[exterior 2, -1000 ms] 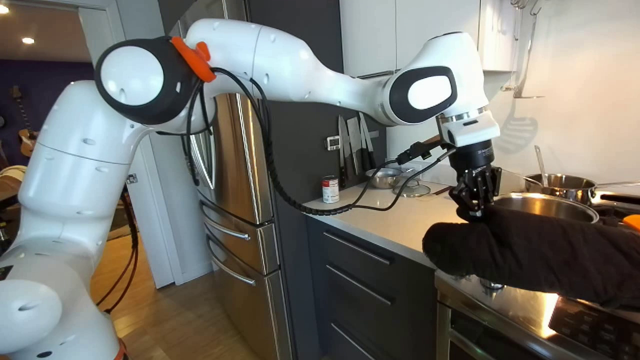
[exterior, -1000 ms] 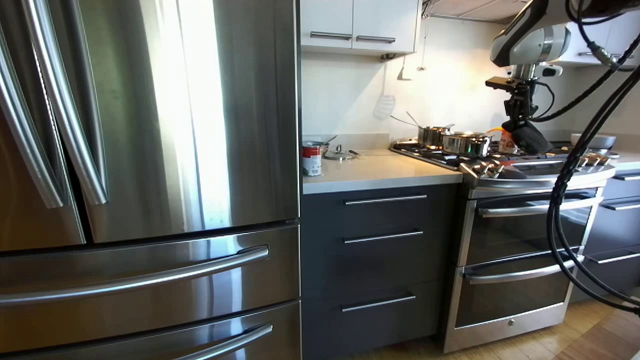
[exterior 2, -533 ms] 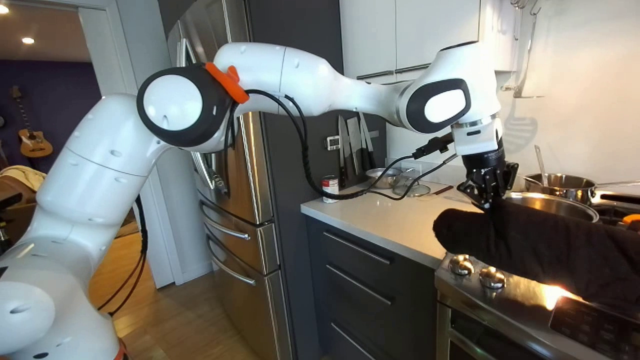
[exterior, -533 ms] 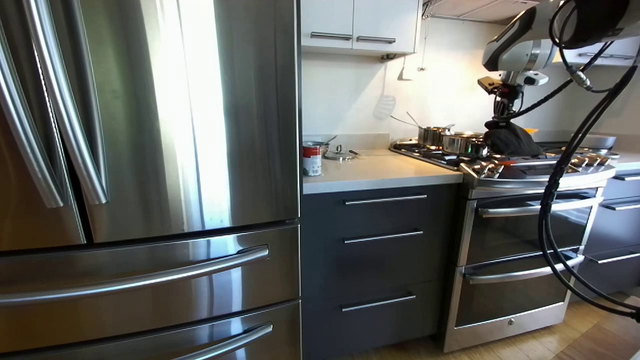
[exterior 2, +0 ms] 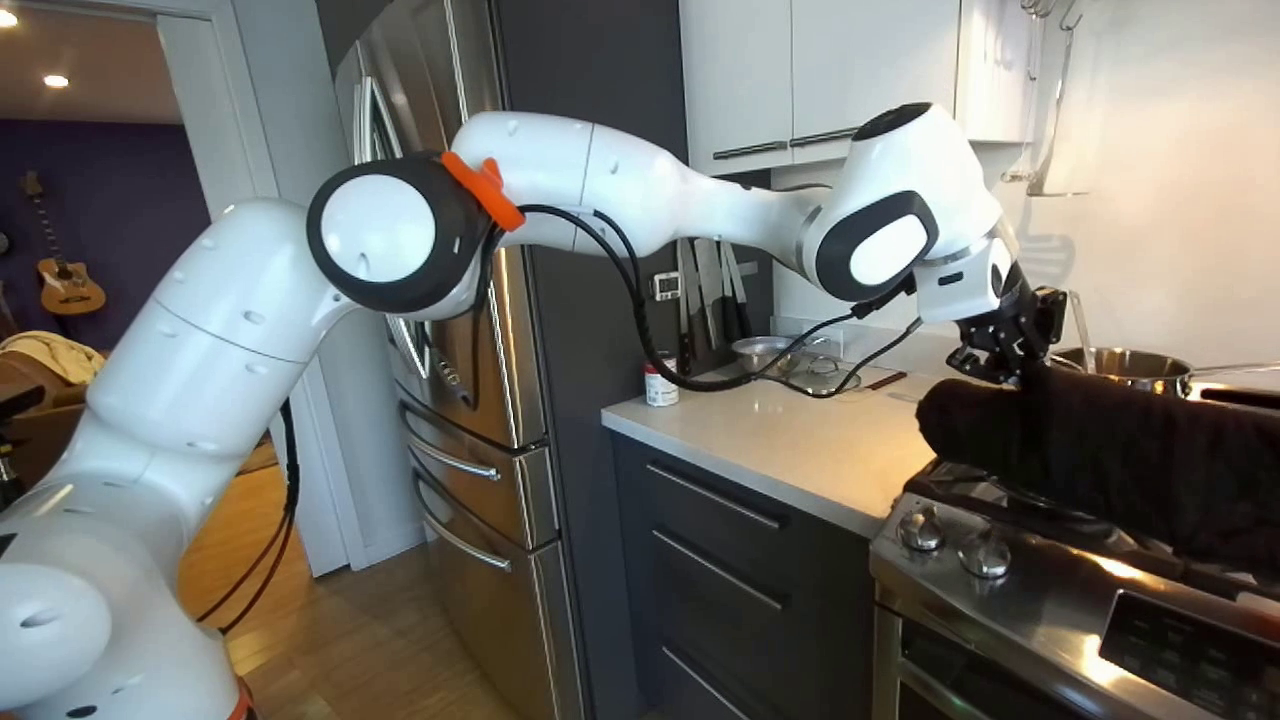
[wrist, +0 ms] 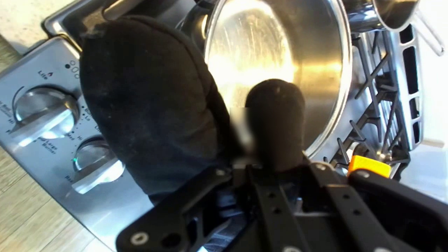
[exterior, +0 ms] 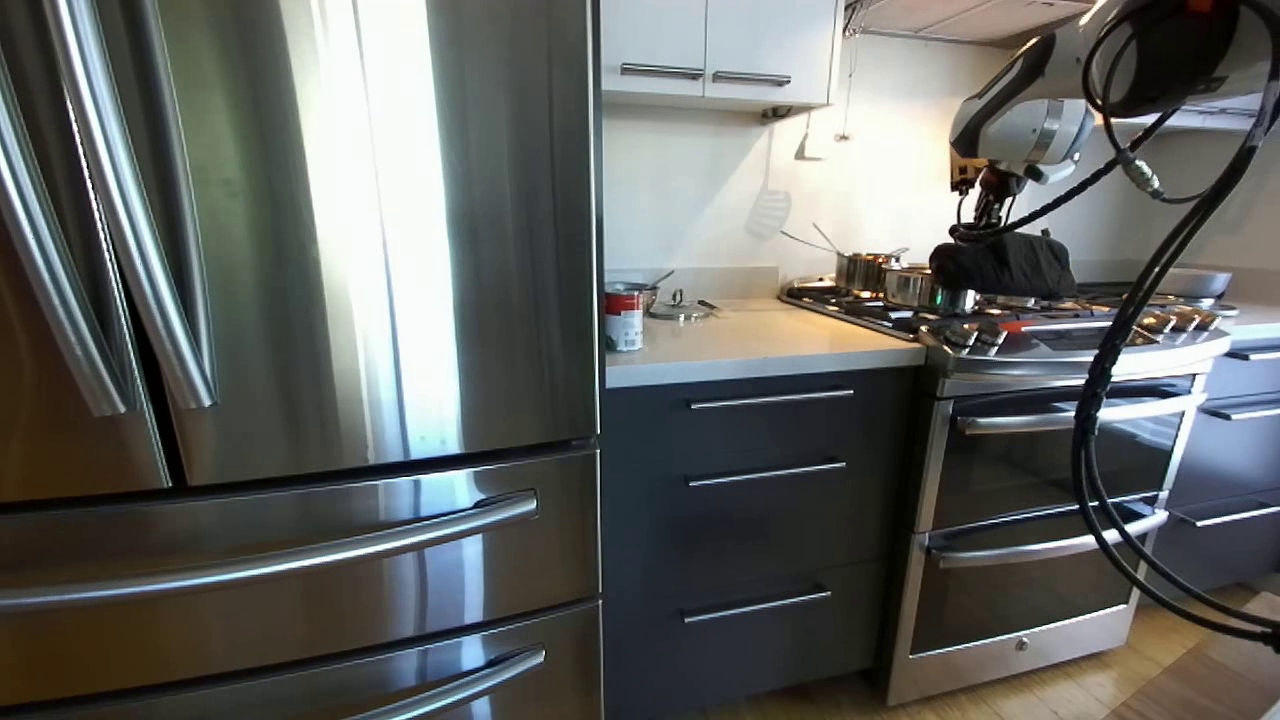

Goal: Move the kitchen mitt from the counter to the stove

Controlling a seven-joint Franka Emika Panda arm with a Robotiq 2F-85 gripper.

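1. Gripper (exterior 2: 1006, 374) is pinching the kitchen mitt (wrist: 147, 105) from above; fabric sits right under the fingertips.
2. Wrist view: mitt's broad part is left of the fingertips, thumb straight ahead, overlapping the wide pot (wrist: 318, 52) in view.
3. Both exterior views: mitt is over the stove (exterior: 1050, 470). Can't tell whether they touch.
4. Past that: counter (exterior 2: 745, 442) beside the stove, can (exterior 2: 661, 391) at its far end.

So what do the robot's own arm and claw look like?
The arm is glossy white with rounded segments and dark joint trim. Its dark elbow carries a round white cap and an orange fitting. Black cables loop outside it. The claw is black with jointed linkages and silvery screws.
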